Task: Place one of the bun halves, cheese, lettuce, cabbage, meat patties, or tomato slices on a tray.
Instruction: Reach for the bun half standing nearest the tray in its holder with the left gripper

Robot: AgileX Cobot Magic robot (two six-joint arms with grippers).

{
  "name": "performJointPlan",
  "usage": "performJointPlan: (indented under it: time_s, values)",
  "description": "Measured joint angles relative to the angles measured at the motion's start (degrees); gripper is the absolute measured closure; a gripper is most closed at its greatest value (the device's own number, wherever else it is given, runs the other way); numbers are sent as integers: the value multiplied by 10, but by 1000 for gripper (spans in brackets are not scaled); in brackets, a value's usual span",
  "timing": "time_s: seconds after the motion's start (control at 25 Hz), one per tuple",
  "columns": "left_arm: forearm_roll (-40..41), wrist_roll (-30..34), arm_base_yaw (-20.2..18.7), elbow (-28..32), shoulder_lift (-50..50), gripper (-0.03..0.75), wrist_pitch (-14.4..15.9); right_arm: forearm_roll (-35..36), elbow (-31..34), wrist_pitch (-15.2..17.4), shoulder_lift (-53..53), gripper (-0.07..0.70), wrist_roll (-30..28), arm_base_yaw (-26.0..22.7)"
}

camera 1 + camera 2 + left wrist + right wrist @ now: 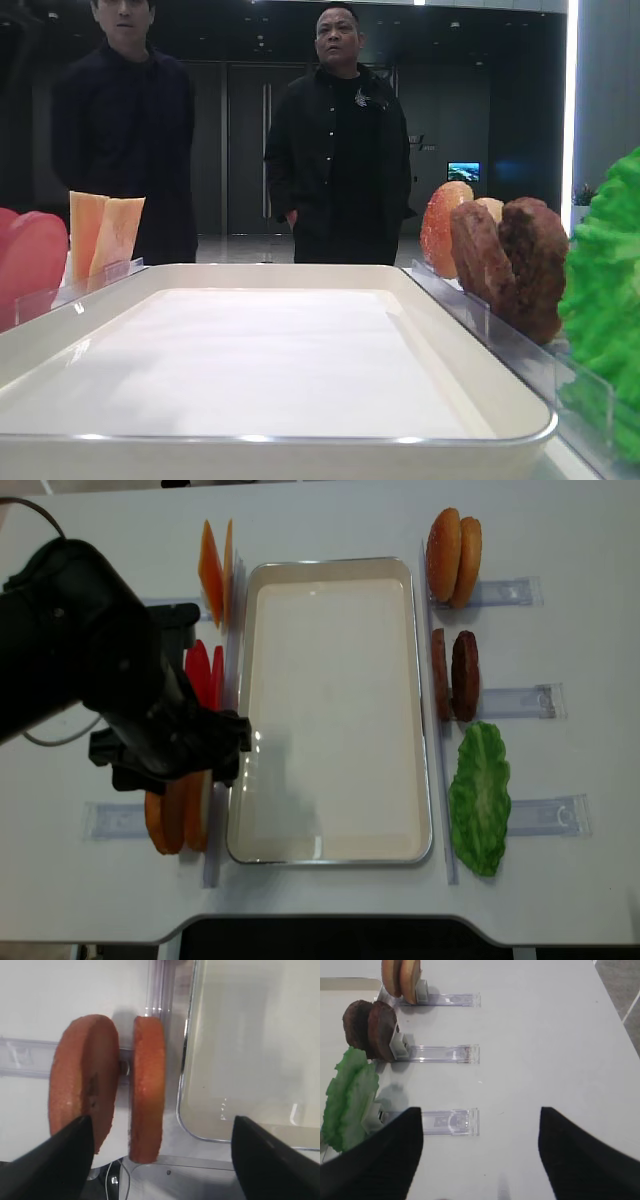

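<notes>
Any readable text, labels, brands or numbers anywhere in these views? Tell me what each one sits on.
None can be read.
Small lit screen in the far background: too small and blurred to read.
Pale mark on the standing man's black jacket: a shape, no legible letters.
Tray, buns, patties, lettuce and clear holders: no printing visible.

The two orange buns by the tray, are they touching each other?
Apart. The left wrist view shows a clear gap between the buns, with the table showing through.
</notes>
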Motion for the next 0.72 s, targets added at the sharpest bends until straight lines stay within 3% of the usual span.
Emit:
performJointPlan:
  time_s: [0.12, 0.72]
  values:
    - [-1, 0, -3, 0, 8, 62, -11, 0, 0, 0, 0, 162, 0, 0]
    - [14, 0, -3, 0, 22, 63, -11, 0, 0, 0, 0, 162, 0, 0]
